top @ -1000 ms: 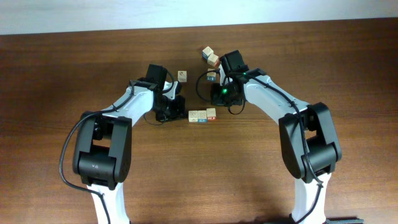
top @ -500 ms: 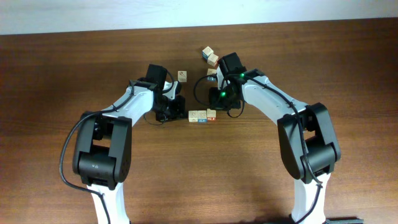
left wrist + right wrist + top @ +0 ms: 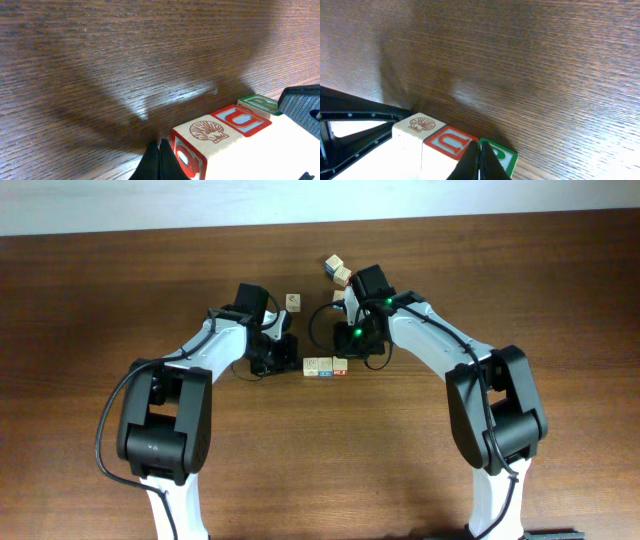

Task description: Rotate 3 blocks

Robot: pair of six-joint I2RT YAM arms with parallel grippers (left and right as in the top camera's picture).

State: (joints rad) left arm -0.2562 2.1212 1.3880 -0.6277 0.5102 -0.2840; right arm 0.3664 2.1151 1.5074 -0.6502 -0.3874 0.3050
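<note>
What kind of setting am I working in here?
Probably a lab or test bench: a bare wooden table against a pale wall, with only two robot arms and small letter blocks on it.

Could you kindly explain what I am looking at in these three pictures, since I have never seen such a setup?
The overhead picture shows two white robot arms on a wooden table. Each ends in a two-finger gripper: the left gripper and the right gripper meet at a short row of three letter blocks. The other two pictures come from cameras on the wrists, looking past the black fingertips. Close up, the row reads: shell block, red-bordered block, green block. Both grippers are shut and hold nothing. A single block and a small cluster of blocks lie farther back.
</note>
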